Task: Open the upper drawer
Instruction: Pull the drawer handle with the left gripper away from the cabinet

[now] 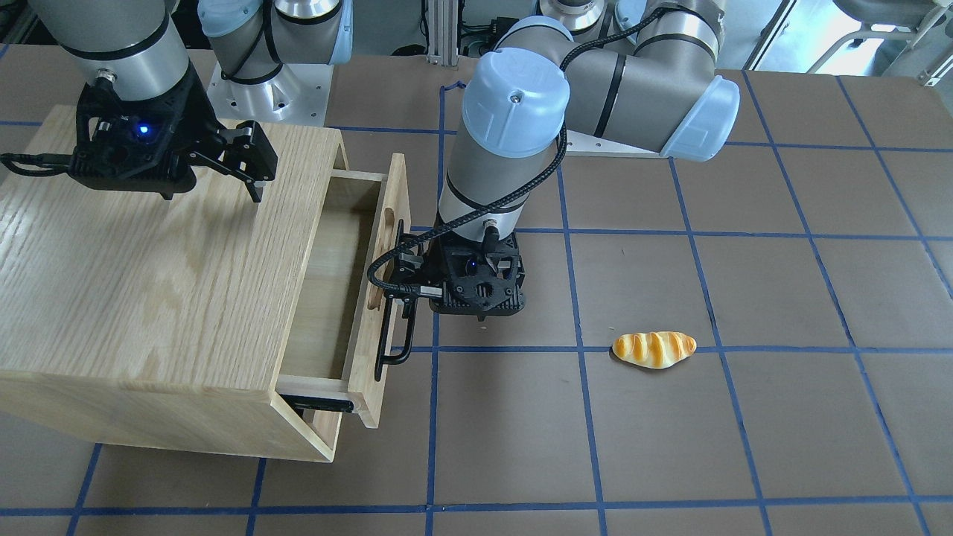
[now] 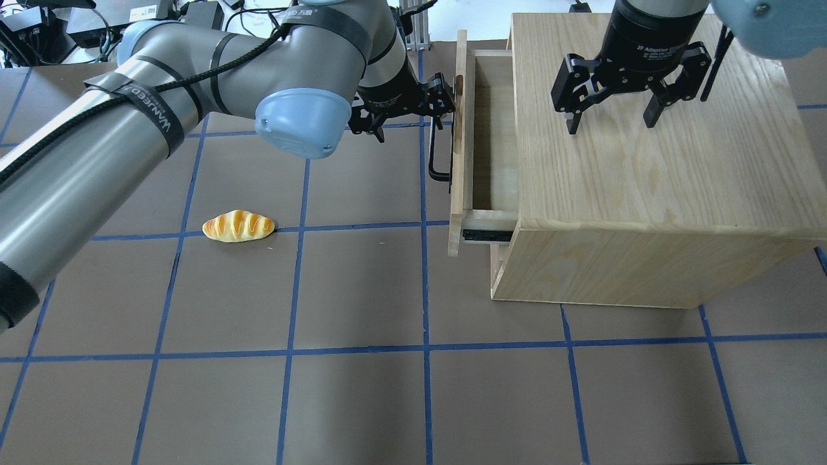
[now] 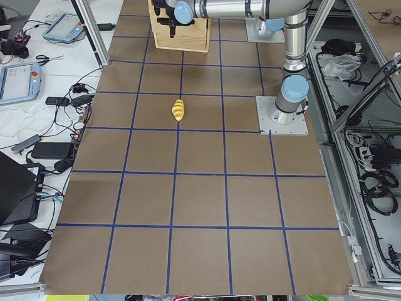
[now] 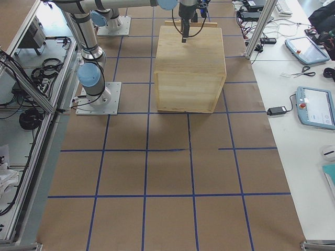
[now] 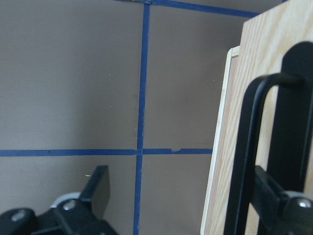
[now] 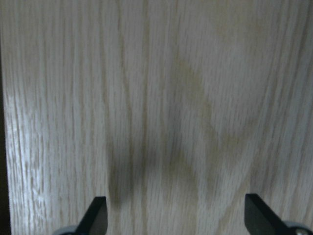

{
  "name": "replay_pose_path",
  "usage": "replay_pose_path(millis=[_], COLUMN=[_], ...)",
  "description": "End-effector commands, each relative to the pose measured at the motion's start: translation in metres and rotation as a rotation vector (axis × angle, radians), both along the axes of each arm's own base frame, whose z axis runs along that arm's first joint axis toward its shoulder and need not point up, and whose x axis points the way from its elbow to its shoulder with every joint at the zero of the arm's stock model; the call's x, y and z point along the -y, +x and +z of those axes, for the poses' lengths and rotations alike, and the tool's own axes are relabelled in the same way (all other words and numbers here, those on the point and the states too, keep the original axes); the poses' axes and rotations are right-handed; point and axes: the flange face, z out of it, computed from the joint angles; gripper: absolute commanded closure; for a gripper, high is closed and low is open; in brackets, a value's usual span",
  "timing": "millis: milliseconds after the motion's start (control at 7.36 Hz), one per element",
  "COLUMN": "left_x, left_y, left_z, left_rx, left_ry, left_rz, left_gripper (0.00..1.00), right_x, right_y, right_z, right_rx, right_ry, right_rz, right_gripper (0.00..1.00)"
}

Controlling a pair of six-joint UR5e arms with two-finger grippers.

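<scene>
**Drawer part-way out, bar handle within the spread left tool**

The drawer is seen drawn part-way out of the cabinet, with its empty inside exposed and a black runner visible at its side. The left tool is spread wide. In the wrist view the black handle lies between the fingers, close against one of them and not clamped. The right tool is likewise spread and is held low over the cabinet top; whether contact is made cannot be told. A bread roll lies well apart on the worktop.

The drawer is judged to be a light, stiff wooden box that is guided by its runners, so only a straight pull away from the cabinet should be needed. The handle is rigid, smooth metal and may slip. It is best taken near the middle of the bar, so that the drawer is not skewed on its runners. The cabinet may be dragged along unless it is braced from above.
</scene>
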Motion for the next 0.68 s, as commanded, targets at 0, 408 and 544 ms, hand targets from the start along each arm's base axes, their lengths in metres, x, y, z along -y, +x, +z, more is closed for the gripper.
replay_pose_path(millis=[0,408,544], left_x=[0.002,0.011,0.011], left_y=[0.009,0.026,0.029], left_z=[0.0,0.001,0.003], left_rx=[0.012,0.012,0.013], left_ry=[0.012,0.013,0.011], left_rz=[0.013,0.044,0.047], left_gripper=[0.0,0.0,0.0], right_x=[0.0,0.0,0.0], right_y=[0.0,0.0,0.0], right_z=[0.0,0.0,-0.001], right_rx=[0.0,0.0,0.0], right_ry=[0.0,0.0,0.001], right_rz=[-0.001,-0.001,-0.001], right_gripper=[0.0,0.0,0.0])
